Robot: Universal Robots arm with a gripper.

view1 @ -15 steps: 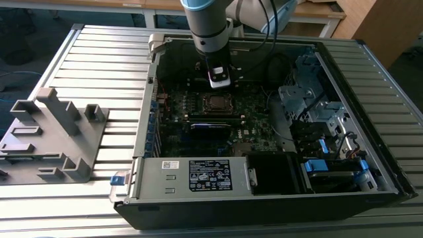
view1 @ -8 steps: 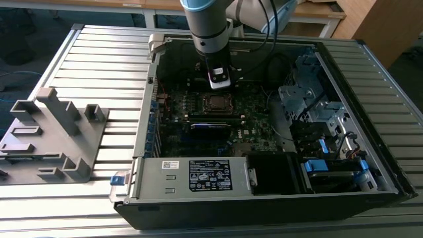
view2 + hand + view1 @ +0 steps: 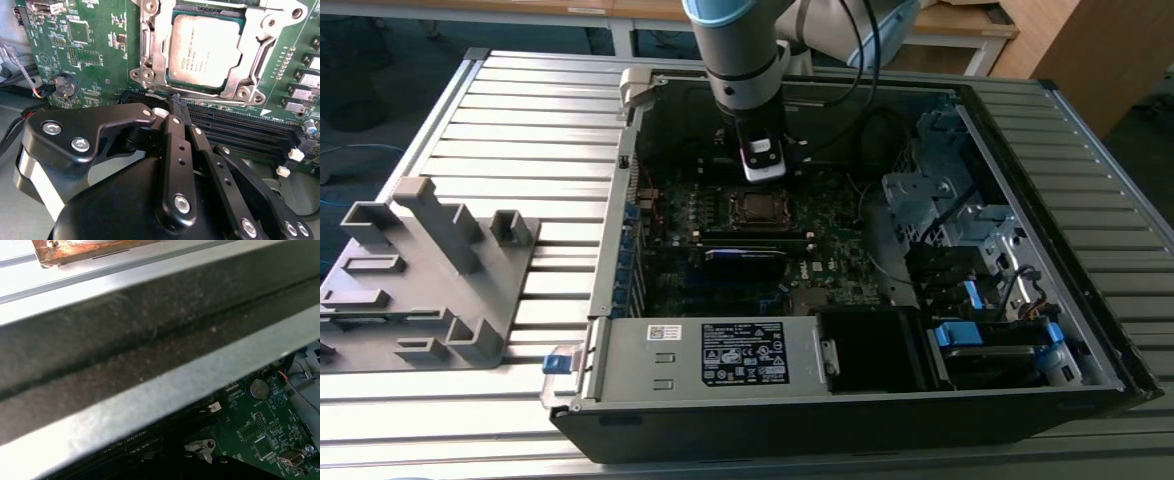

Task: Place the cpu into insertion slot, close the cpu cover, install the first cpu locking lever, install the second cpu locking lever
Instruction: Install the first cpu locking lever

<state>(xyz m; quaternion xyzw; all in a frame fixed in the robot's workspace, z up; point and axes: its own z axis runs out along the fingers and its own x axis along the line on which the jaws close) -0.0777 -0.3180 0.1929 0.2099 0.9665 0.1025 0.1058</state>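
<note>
Cpu (image 3: 205, 47) sits under the lowered cpu cover (image 3: 247, 57); clenched fingers (image 3: 175, 120) at its edge should push steadily, never scraping the green board (image 3: 95, 55)

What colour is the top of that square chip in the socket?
Dull silver-tan metal with dark print; the cpu shows best in the second wrist view.

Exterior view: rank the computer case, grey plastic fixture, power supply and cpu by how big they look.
1. computer case, clearly largest.
2. grey plastic fixture.
3. power supply, somewhat smaller than the fixture; both lie toward the near side, so nearness hardly skews this.
4. cpu, by far the smallest.
</note>
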